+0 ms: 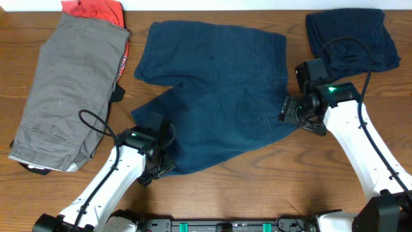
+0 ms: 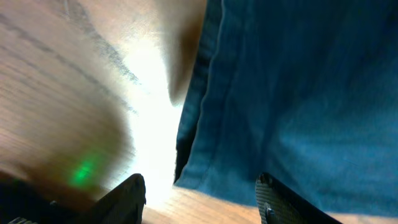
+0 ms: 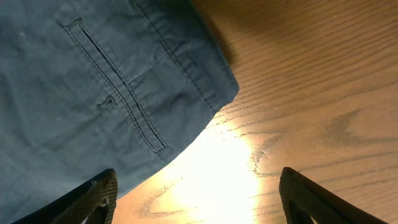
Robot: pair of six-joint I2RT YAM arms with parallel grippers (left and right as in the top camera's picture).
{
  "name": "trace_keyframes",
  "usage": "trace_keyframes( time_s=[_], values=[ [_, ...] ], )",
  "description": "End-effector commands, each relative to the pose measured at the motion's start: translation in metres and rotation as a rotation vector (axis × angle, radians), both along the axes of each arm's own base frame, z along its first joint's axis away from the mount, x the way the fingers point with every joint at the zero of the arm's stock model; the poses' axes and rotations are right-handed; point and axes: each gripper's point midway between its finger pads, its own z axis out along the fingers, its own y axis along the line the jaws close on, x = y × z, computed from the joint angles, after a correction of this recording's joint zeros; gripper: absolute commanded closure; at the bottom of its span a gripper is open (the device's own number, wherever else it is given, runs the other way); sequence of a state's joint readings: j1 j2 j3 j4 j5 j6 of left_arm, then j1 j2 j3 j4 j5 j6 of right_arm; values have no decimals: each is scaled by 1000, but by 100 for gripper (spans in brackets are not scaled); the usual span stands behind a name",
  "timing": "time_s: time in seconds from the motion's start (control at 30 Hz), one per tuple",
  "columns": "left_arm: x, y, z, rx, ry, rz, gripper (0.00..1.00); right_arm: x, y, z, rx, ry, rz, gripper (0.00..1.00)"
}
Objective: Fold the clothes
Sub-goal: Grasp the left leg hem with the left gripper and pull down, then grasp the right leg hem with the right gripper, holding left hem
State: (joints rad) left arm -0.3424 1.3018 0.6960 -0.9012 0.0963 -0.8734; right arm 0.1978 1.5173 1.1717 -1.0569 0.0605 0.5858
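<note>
Grey shorts [image 1: 64,90] lie along the far left of the wooden surface [image 1: 257,193]. They rest on top of a red garment [image 1: 93,9], which peeks out at the top edge and down their right side.

Next comes the left claw [image 1: 156,166], at the lower-left hem of the blue shorts [image 1: 219,90]. In the left wrist view its fingers [image 2: 127,199] stand apart with the stitched hem of the blue shorts [image 2: 292,93] lying between them, and nothing is pinched. A green glow shows on the wood beside them.

The blue shorts are spread flat mid-surface, with the legs pointing left and the waist to the right.

The right claw [image 1: 288,111] sits at the lower corner of the waist. In the right wrist view its fingers [image 3: 93,199] are spread wide and hold nothing. The waistband corner and a welt pocket of the blue shorts [image 3: 93,93] lie just ahead, with bare wood under most of the gap.

A navy garment [image 1: 351,35] lies at the top right, apart from the blue shorts, and the arm's black cable [image 1: 347,42] loops over it.
</note>
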Motion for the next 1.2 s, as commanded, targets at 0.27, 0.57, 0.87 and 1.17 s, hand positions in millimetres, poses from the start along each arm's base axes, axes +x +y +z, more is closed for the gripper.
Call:
trace_keyframes(
  time_s=[0.27,0.57,0.87,1.17],
  values=[
    [1,-12,-29,-46,57,-10,41,2,-3,3,-2,-25,-28,20],
    [-4,-11,-46,-115,162,10,75,-3,-4,2,-4,-6,-41,28],
    [-5,-9,-45,-113,164,6,94,-9,2,-27,32,44,-66,41],
    [-3,-7,-46,-97,155,1,94,-30,14,-45,108,122,-98,42]
  ],
)
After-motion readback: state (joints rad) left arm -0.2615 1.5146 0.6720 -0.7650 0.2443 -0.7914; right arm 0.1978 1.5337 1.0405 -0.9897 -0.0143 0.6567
